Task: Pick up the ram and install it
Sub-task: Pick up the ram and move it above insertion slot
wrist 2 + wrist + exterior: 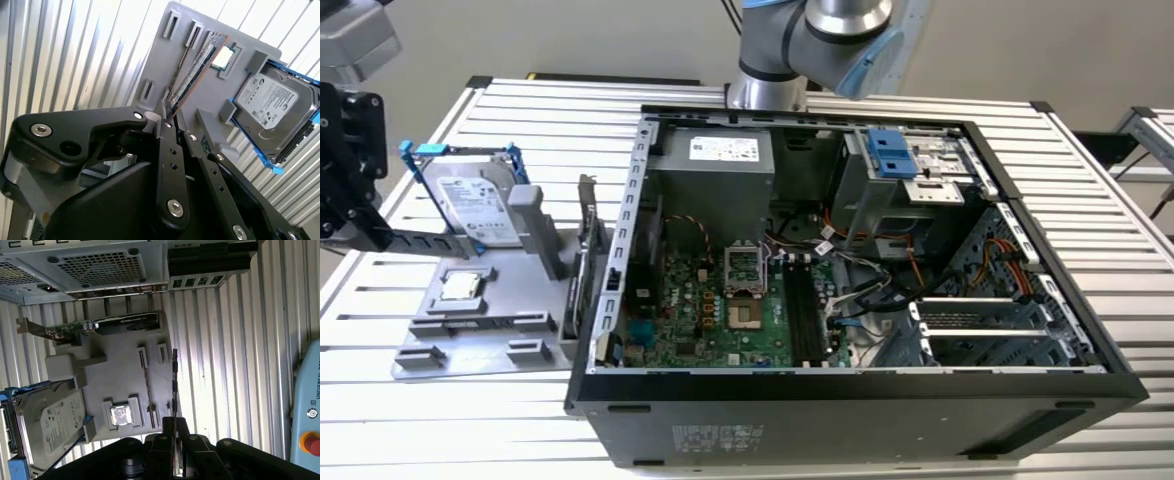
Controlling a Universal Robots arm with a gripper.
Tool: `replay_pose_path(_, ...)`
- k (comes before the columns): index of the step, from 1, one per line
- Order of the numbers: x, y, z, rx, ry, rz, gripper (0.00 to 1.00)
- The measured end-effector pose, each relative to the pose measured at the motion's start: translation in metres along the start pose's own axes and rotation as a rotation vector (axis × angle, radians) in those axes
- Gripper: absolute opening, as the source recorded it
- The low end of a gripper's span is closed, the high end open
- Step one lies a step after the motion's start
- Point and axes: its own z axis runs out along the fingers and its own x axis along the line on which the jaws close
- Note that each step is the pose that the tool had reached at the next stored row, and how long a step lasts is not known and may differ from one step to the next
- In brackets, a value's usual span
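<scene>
Near the grey parts holder (210, 97), the fingers (167, 150) clamp only one end of the ram (195, 70), so it may tilt.

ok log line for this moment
step: pick ram | end effector: shut on ram | ram: near grey parts tray, outside pc case | install: not done

The gripper (170, 114) pinches the memory stick (196, 64) by its near end; past its fingertips sit a grey tray (161, 62) and a hard drive (272, 107).

Brand lettering on blue pendant (306, 390); unreadable label on hard drive (272, 107)
</scene>
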Motion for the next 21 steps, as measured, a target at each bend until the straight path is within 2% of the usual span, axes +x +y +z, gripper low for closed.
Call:
replay_pose_path(7,0.0007,0.0048,0.0000,-0.0002,-0.0001,-0.045,0.00)
replay_pose_path(13,0.0019,0.0166,0.0000,-0.0003,-0.0002,-0.069,0.00)
replay_pose_path(21,0.0034,0.0315,-0.0001,0.0001,-0.0002,-0.073,0.00)
